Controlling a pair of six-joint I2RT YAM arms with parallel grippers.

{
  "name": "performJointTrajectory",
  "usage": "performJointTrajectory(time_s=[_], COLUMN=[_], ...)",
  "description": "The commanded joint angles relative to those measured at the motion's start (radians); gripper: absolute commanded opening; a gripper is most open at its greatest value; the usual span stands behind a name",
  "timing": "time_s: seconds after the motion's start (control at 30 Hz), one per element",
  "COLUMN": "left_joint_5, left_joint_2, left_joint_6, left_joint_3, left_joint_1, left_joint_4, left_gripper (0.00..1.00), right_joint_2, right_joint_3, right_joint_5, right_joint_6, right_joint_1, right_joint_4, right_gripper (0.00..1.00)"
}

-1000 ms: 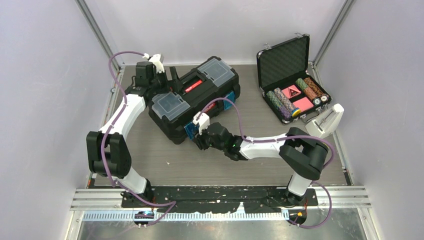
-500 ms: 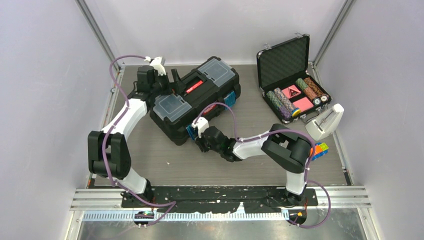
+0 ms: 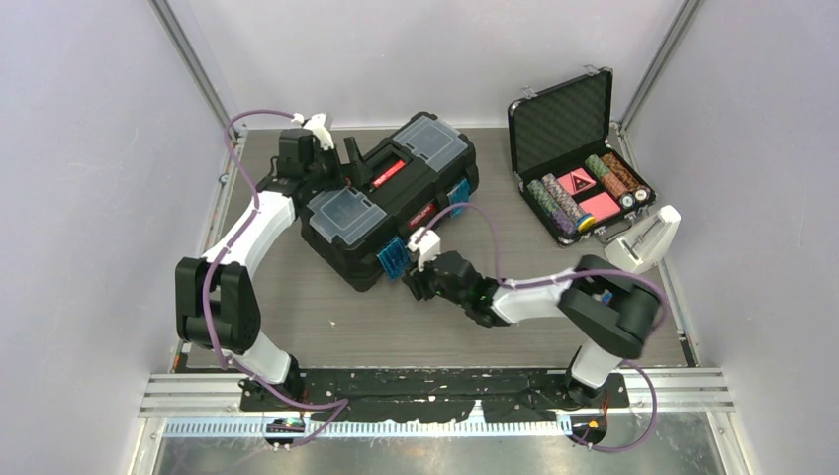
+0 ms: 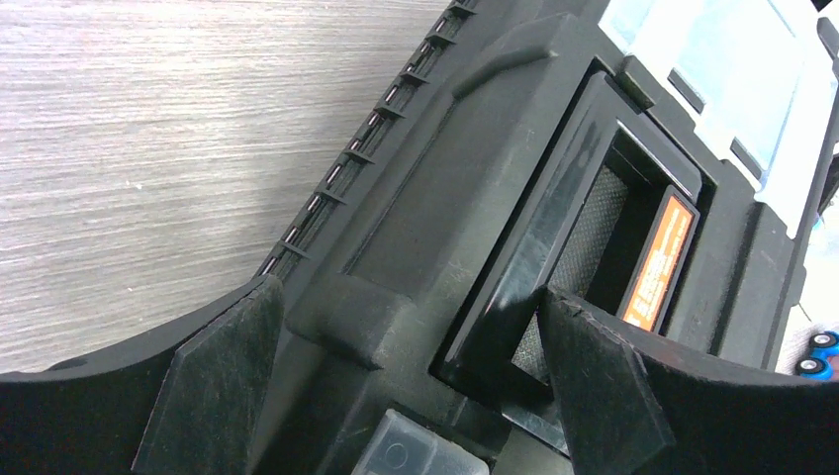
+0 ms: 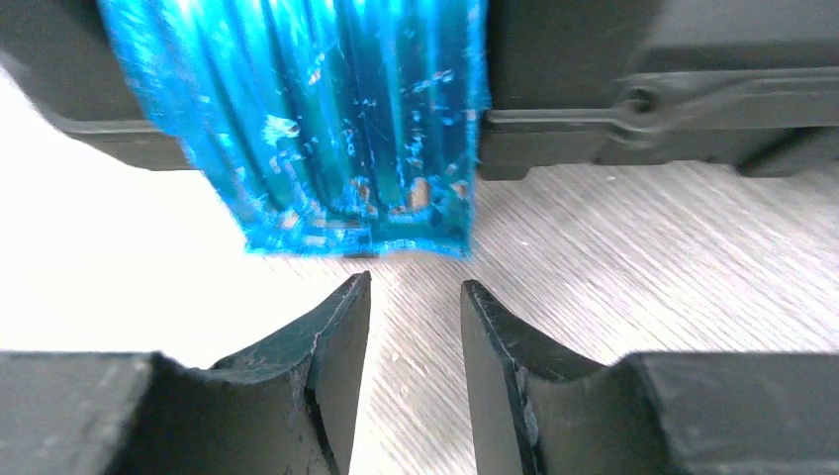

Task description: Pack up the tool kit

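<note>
Top view – toolbox [image 3: 391, 203]: you have it askew at the far left of the bench [image 3: 326, 312], lid shut, red-labelled black handle [image 3: 386, 170] on top, and a blue latch [image 3: 393, 259] sticking out from its near side.
Top view – poker chip case [image 3: 584, 183]: open at the far right, well apart from the toolbox.
Top view – arms: your left gripper [image 3: 344, 163] is at the toolbox's far-left corner; your right gripper [image 3: 411, 287] is just beside the blue latch.
Left wrist – left gripper [image 4: 411, 297]: fingers spread wide astride the toolbox's black lid; you cannot tell whether they touch it.
Right wrist – right gripper [image 5: 416, 307]: fingers a narrow gap apart, only bare bench between them, with the blue latch just ahead of the tips.
</note>
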Motion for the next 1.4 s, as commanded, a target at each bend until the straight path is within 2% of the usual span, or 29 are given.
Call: performJointTrajectory(time_s=[0.0,0.13,0.23,0.6,1.0,1.37], left_joint_5=[-0.006,-0.012,0.0,0.026,0.083,0.146], left_joint_2=[0.066,0.068,0.065,0.049,0.059,0.079], left_joint_6=[-0.049,-0.043,-0.045,-0.056,-0.075,-0.101], left_joint_3=[-0.031,-0.037,-0.05,-0.089,-0.111,-0.166], left_joint_1=[-0.043,-0.042,-0.042,-0.043,-0.053,-0.106], left_joint_4=[-0.3,-0.301,-0.296,-0.273,-0.251,-0.209], left_gripper=[0.95,0.95,0.95,0.95,0.95,0.94], right_joint_2=[-0.179,-0.246,-0.239,-0.154,-0.075,0.004], right_joint_3=[-0.082,-0.095,-0.096,-0.032,0.008,0.045], right_joint_5=[-0.013,-0.02,-0.002,0.023,0.031,0.07], right_joint_6=[0.009,-0.006,-0.02,-0.012,-0.033,-0.069], right_joint_1=[-0.002,0.014,0.023,0.023,0.023,0.024], right_joint_4=[0.135,0.124,0.137,0.142,0.208,0.359], right_gripper=[0.44,0.44,0.43,0.29,0.26,0.21])
